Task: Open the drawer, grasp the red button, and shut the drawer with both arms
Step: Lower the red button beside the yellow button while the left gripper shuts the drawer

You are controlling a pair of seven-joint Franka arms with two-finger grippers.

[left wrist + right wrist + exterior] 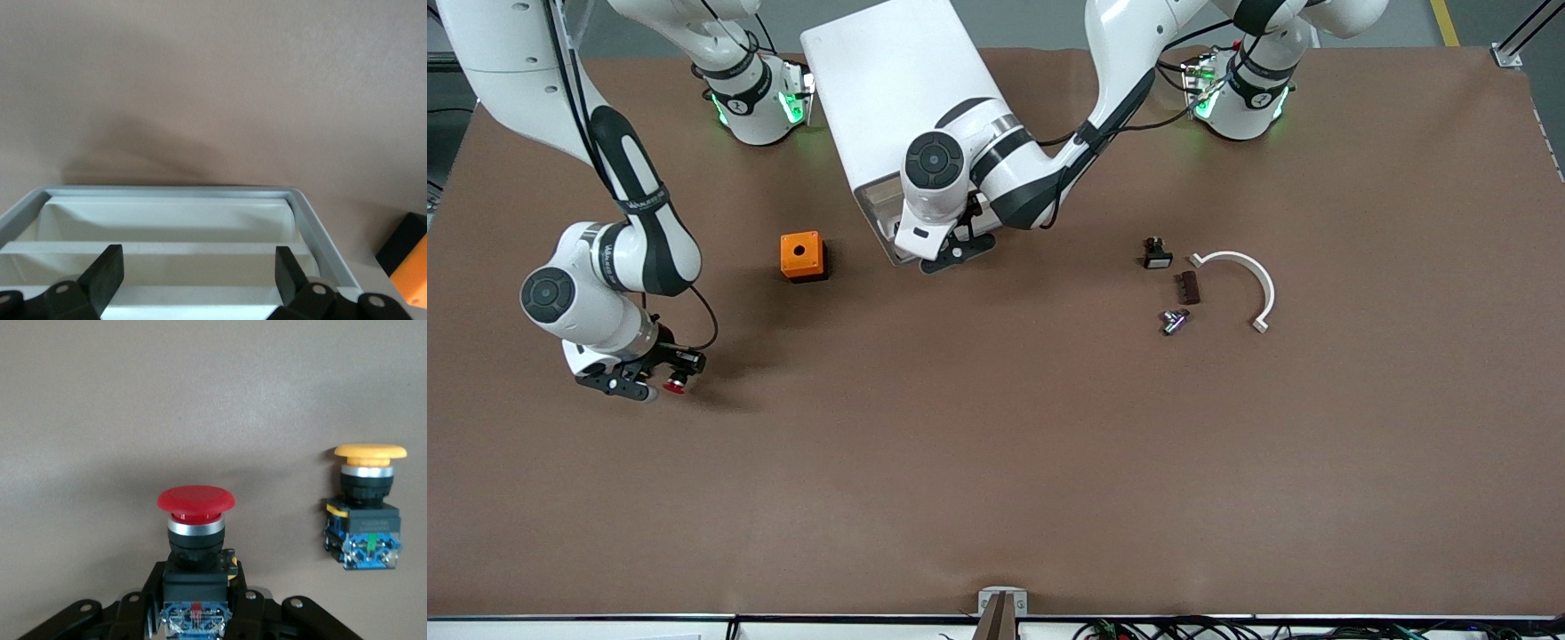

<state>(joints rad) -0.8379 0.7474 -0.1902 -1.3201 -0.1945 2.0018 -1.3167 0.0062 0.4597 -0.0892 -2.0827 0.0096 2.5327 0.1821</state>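
button (195, 550) in right gripper (197, 613)

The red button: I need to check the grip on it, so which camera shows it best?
The right wrist view: the button fills the centre, its body clamped in the right end effector. The front view shows only a red speck; the left wrist view shows none of it.

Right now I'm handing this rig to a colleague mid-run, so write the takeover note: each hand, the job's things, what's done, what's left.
Right hand: shut on the red button, low over the table toward the right arm's end. A yellow-capped button stands on the table beside it.
Left hand: open, at the front of the cabinet, over the lowest drawer, which is pulled out.
Done: drawer opened, red button grabbed.
Left: close the drawer.
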